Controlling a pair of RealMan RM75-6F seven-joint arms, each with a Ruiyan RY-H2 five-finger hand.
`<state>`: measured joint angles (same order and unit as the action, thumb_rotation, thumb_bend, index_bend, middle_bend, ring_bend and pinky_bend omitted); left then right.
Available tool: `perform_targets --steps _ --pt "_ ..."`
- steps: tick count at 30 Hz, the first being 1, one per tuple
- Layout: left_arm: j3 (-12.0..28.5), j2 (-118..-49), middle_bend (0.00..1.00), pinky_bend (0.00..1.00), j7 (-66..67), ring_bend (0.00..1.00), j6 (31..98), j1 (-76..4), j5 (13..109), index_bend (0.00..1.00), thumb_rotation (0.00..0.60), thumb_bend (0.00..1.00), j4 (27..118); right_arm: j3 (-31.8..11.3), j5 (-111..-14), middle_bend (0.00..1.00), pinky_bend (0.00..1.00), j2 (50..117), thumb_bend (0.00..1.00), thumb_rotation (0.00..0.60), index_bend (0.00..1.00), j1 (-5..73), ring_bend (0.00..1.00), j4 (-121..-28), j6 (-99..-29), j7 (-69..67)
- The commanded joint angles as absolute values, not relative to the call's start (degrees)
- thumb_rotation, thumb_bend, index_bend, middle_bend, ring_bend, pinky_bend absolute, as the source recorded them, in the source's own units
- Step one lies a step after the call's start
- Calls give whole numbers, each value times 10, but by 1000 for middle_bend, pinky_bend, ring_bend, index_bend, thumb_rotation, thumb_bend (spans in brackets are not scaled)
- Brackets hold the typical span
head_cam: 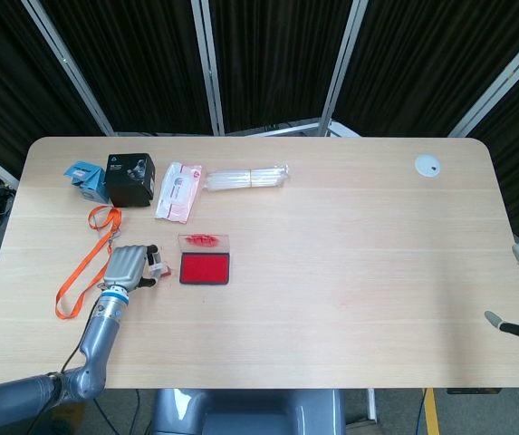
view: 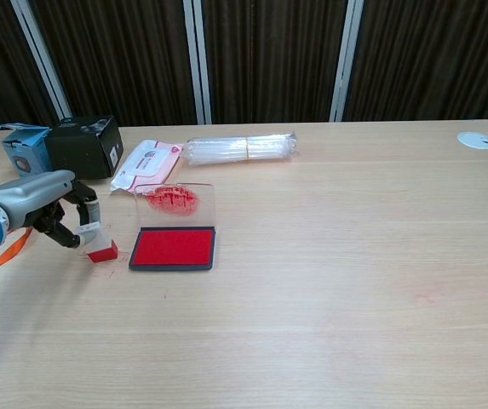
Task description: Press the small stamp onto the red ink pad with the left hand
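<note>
Left hand (view: 43, 203) low over counter (view: 329, 281), fingers (view: 80, 223) curled on stamp (view: 100, 250), stamp tilted, just left of ink pad (view: 174, 248).

Black box (head_cam: 129, 178), orange lanyard (head_cam: 84, 263), wipes pack (head_cam: 178, 191)

A red ink pad (view: 174, 248) in a dark frame is lying beside a red-based stamp (view: 100, 251). An orange strap (head_cam: 82, 263), a black box (view: 83, 146) and a blue box (view: 21, 148) are sitting on pale wood-grain table (view: 354, 281). Red smears are marking the clear lid (view: 174, 200).
</note>
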<state>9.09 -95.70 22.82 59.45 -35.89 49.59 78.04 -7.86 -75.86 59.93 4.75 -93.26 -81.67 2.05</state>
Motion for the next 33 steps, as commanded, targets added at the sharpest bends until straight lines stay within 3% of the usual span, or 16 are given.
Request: perform_targets --steps 1,17,27,30,33 --pt "92 -956 438 932 229 850 593 -358 494 456 600 159 782 -78 -759 0 0 599 0 600 0 47 0 -933 -817 20" --pt "95 -932 290 921 237 840 598 -350 498 312 600 43 813 -78 -760 0 0 598 0 600 0 47 0 -935 -818 20" --pt "81 -811 178 906 183 823 697 -287 606 251 600 27 940 -73 -778 0 0 593 0 600 0 43 0 -947 -829 15" --pt "64 -768 118 863 159 774 767 -248 674 225 600 13 964 -70 -787 0 0 589 0 600 0 40 0 -953 -834 8" --pt "53 -751 15 674 144 582 798 -228 706 151 600 0 969 -69 -791 0 0 587 0 600 0 39 0 -955 -836 5"
